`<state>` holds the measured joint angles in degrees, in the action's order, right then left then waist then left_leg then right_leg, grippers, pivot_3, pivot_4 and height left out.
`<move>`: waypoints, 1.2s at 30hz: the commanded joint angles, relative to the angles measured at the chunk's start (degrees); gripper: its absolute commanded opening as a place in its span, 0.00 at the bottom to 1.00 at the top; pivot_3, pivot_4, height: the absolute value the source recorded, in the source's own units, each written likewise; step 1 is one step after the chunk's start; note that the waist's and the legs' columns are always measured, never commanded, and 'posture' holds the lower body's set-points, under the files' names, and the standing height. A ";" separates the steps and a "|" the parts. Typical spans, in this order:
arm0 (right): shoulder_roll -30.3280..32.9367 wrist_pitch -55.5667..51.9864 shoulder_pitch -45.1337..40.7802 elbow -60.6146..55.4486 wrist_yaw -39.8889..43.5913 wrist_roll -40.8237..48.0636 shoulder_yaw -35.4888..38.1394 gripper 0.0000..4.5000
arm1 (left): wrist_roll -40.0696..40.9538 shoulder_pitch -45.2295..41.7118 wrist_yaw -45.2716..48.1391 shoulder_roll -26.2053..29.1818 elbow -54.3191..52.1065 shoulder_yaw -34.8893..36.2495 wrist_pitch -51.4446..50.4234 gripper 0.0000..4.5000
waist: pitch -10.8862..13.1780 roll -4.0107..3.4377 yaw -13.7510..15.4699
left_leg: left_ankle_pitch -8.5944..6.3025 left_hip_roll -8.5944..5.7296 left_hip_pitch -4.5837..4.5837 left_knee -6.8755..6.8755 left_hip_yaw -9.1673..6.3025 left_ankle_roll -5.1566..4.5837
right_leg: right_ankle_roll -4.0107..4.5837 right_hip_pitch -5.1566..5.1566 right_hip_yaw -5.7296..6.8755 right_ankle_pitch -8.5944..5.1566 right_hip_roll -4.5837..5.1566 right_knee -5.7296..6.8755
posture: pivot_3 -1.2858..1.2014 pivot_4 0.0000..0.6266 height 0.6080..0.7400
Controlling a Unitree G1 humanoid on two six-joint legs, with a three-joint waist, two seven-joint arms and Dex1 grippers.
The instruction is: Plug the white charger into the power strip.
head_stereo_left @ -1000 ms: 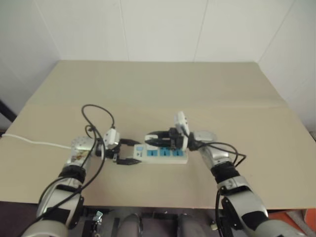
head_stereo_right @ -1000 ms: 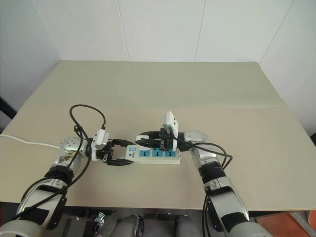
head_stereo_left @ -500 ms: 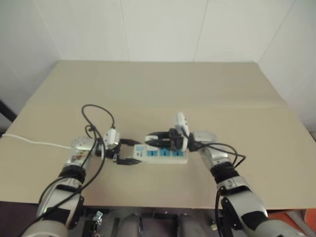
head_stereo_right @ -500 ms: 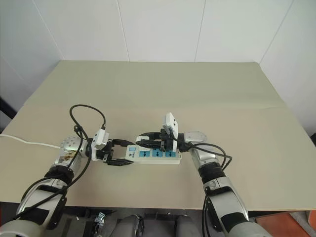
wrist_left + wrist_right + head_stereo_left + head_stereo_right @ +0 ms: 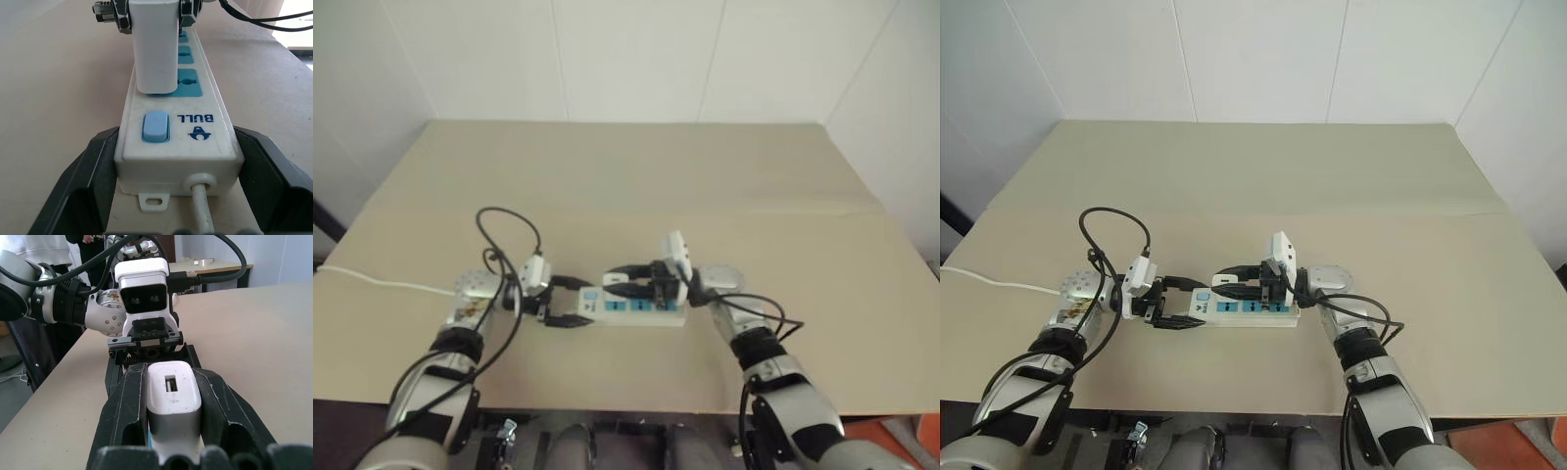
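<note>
From the head cameras, the long white plastic power strip with blue sockets point(image 5: 1242, 307) lies near the front edge of the beige tabletop point(image 5: 1263, 176). The left end effector point(image 5: 1175, 304) has its black fingers spread around the strip's switch end, one on each long side, bracing it. The right end effector point(image 5: 1234, 285) reaches across from the other end, over the sockets. A thin white cord point(image 5: 372, 280) trails off the tabletop's left side, and the robot's own black cables loop above the left wrist. The tabletop beyond looks bare, so nothing seems to block the work.

From the left wrist, the strip's light blue end switch point(image 5: 155, 127) sits close, and the small rounded white charger point(image 5: 155, 46) stands upright over the first blue socket point(image 5: 188, 90), its lower end at the socket face. Whether the prongs are fully seated I can't tell; I'd judge the final push and the release are still due.

From the right wrist, the fingers point(image 5: 124, 404) are clamped on the charger's two sides, its USB port facing the camera. A person stands in the background.
</note>
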<state>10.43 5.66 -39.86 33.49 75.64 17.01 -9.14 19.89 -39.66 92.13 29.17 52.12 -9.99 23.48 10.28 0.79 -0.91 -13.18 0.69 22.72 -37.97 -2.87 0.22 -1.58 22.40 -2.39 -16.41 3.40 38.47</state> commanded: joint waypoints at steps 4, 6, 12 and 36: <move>0.41 0.82 0.31 3.29 -0.73 -3.95 -2.50 0.26 | -1.31 0.64 0.37 0.57 0.34 -1.33 -0.22 0.72 | -0.02 0.00 -0.11 | 0.00 0.01 -0.10 0.00 0.01 0.00 | 0.00 -0.08 -0.01 0.00 0.00 0.00 | 0.52 0.24 1.00; 0.62 1.14 0.22 3.97 -1.24 -4.97 -3.19 0.26 | -1.26 0.72 0.37 0.64 0.30 -1.36 -0.22 0.72 | -0.04 0.01 -0.17 | 0.00 0.01 -0.17 0.01 0.01 0.00 | 0.00 -0.12 -0.02 0.00 0.00 0.00 | 0.52 0.24 1.00; 0.70 -0.06 0.29 4.15 -1.51 -5.10 -3.50 0.26 | -1.16 0.90 0.37 0.74 0.17 -1.42 -0.25 0.72 | -0.16 0.06 -0.33 | 0.00 0.03 -0.32 0.04 0.05 0.00 | 0.00 -0.20 -0.04 0.00 -0.02 0.06 | 0.52 0.24 1.00; 0.01 4.50 -0.13 4.18 -0.27 -3.13 -0.67 0.99 | -1.10 0.89 0.37 0.57 0.51 -1.02 0.15 0.72 | -0.19 0.08 -0.32 | 0.00 0.04 -0.32 0.05 0.04 0.00 | 0.00 -0.18 -0.05 0.00 -0.02 0.07 | 0.52 0.24 1.00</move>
<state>10.12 9.78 -40.75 37.14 74.91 14.20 -10.13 19.90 -39.53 91.86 29.67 52.58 -10.07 23.45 10.09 0.87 -1.22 -13.18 0.72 22.40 -37.92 -2.83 0.22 -1.58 22.22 -2.44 -16.41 3.38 38.55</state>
